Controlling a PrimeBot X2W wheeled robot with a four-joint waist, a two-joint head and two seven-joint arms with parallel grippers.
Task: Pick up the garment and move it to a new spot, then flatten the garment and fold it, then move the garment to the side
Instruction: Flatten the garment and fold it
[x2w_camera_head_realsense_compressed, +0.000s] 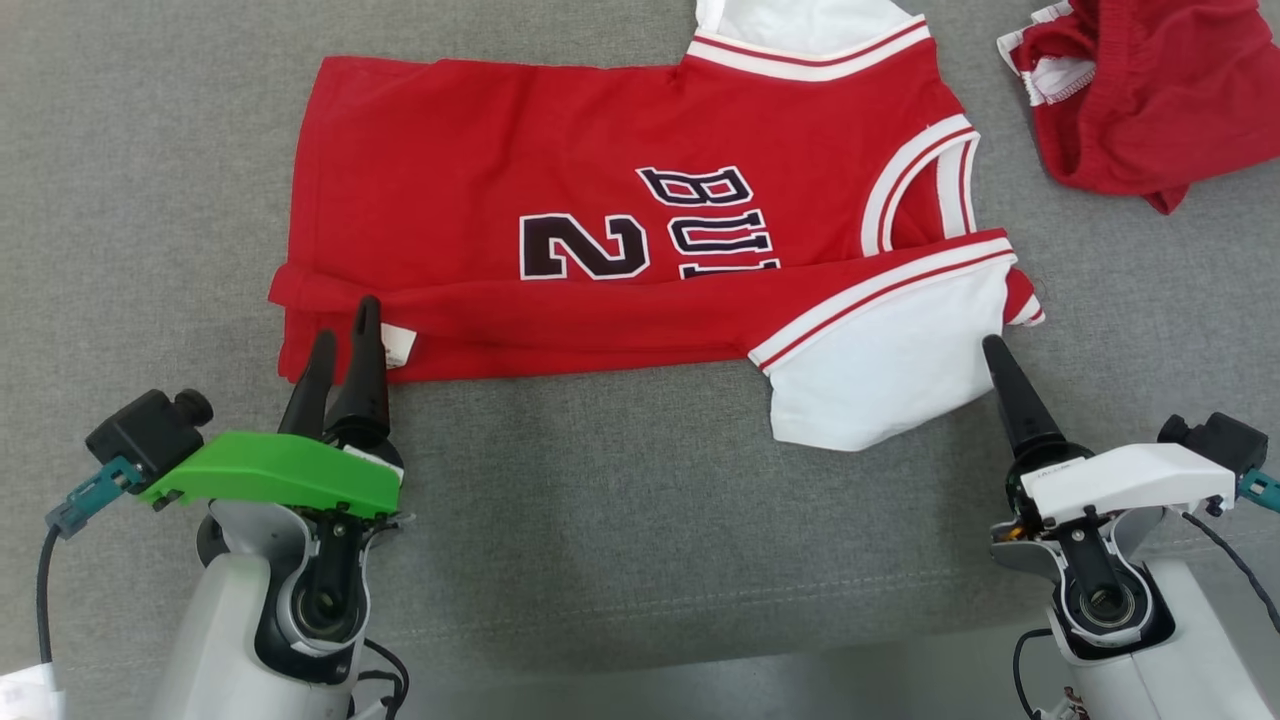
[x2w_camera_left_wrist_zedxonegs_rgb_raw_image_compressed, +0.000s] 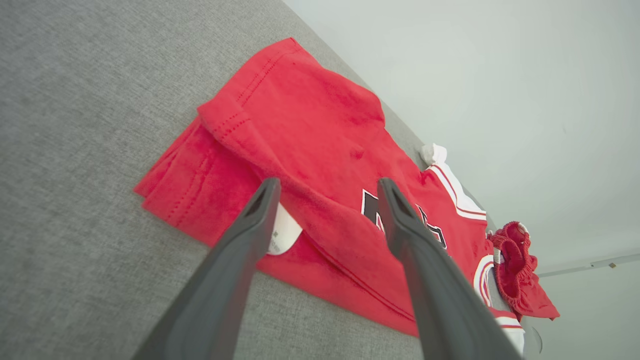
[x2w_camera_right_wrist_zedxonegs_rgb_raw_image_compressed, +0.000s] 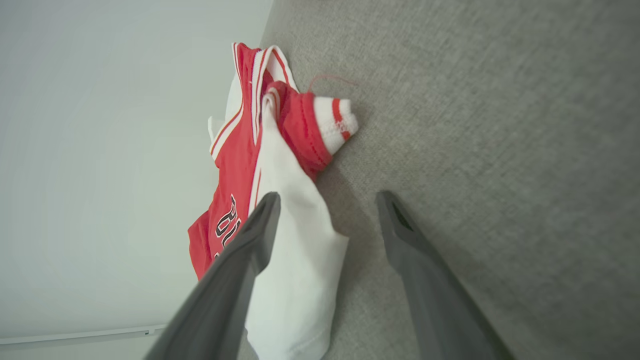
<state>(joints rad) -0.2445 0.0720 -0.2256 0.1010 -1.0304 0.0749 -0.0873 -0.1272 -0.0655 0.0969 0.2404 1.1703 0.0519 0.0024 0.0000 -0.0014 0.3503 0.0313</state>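
Note:
The garment (x2w_camera_head_realsense_compressed: 600, 170), a red jersey with white sleeves and a black number, lies sideways on the grey table (x2w_camera_head_realsense_compressed: 600, 520). Its near long edge is folded over onto itself. My left gripper (x2w_camera_head_realsense_compressed: 345, 335) hovers open over the jersey's hem corner, beside a white label (x2w_camera_head_realsense_compressed: 398, 347). In the left wrist view the left gripper (x2w_camera_left_wrist_zedxonegs_rgb_raw_image_compressed: 328, 185) is spread wide above the red cloth (x2w_camera_left_wrist_zedxonegs_rgb_raw_image_compressed: 310, 125), holding nothing. My right gripper (x2w_camera_head_realsense_compressed: 990, 345) stands at the near white sleeve's right edge. The right wrist view shows the right gripper (x2w_camera_right_wrist_zedxonegs_rgb_raw_image_compressed: 327, 197) open, one finger over the white sleeve (x2w_camera_right_wrist_zedxonegs_rgb_raw_image_compressed: 290, 250), the other over bare table.
A second red garment (x2w_camera_head_realsense_compressed: 1150, 90), bunched up, lies at the far right of the table, also seen as the red bundle (x2w_camera_left_wrist_zedxonegs_rgb_raw_image_compressed: 515, 270) past the jersey. The table's front edge (x2w_camera_head_realsense_compressed: 640, 660) runs beneath my arms.

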